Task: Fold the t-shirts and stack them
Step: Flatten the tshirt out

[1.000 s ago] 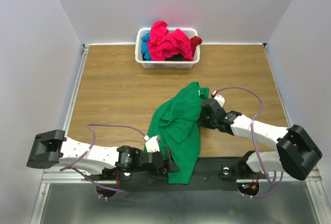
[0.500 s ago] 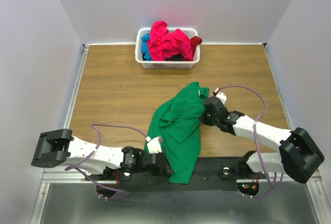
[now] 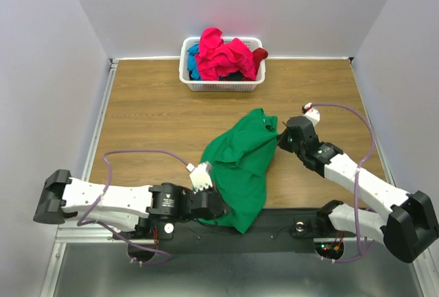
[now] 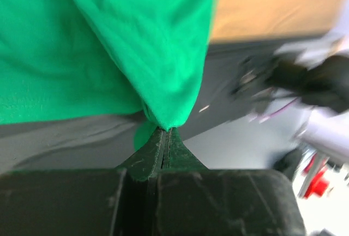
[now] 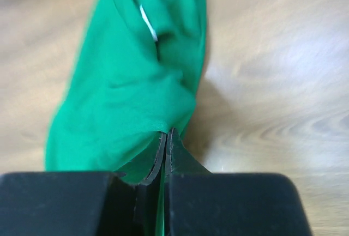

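Note:
A green t-shirt (image 3: 241,167) lies crumpled on the wooden table (image 3: 151,119), its lower part hanging over the near edge. My left gripper (image 3: 218,208) is shut on the shirt's lower hem; in the left wrist view the cloth (image 4: 109,45) rises from the closed left gripper (image 4: 165,131). My right gripper (image 3: 280,138) is shut on the shirt's right edge near the neck; the right wrist view shows the green t-shirt (image 5: 125,83) pinched in the closed right gripper (image 5: 166,136), with its white neck label further up. More t-shirts, pink-red (image 3: 223,55) and blue (image 3: 194,69), fill the basket.
A white lattice basket (image 3: 223,84) stands at the table's far middle. A black strip (image 3: 288,221) with the arm bases runs along the near edge. Grey walls close in the left, right and back.
Both grippers have closed on the green shirt. The left one pushed right under the hem and gathered it; the right one drew back to the right, pulling the shirt's edge with it.

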`<state>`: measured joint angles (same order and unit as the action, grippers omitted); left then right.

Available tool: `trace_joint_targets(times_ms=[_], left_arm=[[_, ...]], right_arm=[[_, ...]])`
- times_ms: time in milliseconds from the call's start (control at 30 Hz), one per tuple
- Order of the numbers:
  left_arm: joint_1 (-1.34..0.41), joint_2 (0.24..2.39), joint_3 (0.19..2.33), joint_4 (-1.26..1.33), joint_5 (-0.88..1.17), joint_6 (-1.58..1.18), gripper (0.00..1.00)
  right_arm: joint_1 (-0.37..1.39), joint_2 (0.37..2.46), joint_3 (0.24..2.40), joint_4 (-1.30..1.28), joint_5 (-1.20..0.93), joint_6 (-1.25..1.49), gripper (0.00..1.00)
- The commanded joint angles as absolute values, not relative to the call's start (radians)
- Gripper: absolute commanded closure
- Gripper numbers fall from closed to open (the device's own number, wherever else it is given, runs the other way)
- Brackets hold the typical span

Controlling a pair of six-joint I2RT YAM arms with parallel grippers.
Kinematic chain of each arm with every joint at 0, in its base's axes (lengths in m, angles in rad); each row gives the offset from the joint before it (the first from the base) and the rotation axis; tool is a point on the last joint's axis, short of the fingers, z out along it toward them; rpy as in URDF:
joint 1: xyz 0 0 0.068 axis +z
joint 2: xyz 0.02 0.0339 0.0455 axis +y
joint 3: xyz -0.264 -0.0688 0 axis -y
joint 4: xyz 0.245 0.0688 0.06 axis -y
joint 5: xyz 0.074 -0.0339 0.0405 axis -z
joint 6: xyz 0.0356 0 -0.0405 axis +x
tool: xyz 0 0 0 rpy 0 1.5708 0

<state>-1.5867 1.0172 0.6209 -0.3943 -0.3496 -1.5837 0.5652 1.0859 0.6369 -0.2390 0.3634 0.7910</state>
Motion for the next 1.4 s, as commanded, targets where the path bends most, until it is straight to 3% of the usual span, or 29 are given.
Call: trace_joint_targets(times_ms=[0,233,400,633,833,967,1233,1367], left_arm=[[-1.522,0.928,0.803,-0.727,-0.659,-1.57,1.0],[-1.228,0.873,1.018,-0.735,-0.788,-1.196,1.0],[-1.013,0.948,1.227,-0.735,-0.88,-0.975,1.0],[-0.744,1.003,1.561,-0.578,-0.779,-0.58,1.0],[-0.739,1.071,1.949,-0.583,-0.712,-0.381,1.0],[-0.738,1.089,2.069,-0.595,-0.634,-0.331,1.0],[-0.738,1.072,2.03,-0.543,-0.609,-0.337,1.0],[-0.738,1.13,1.996,-0.523,-0.691,-0.348,1.0]], right_arm=[[0.538,1.022,0.805,-0.29,0.515,0.721,0.99],[0.515,0.997,1.021,-0.394,0.693,0.62,0.99],[0.506,1.003,1.184,-0.44,0.829,0.529,1.0],[0.503,1.038,1.466,-0.456,0.907,0.411,0.99],[0.503,1.04,1.719,-0.497,0.852,0.311,1.0],[0.503,1.025,1.824,-0.528,0.76,0.296,1.0],[0.503,1.042,1.891,-0.557,0.647,0.302,1.0],[0.503,1.09,1.888,-0.557,0.633,0.311,1.0]])
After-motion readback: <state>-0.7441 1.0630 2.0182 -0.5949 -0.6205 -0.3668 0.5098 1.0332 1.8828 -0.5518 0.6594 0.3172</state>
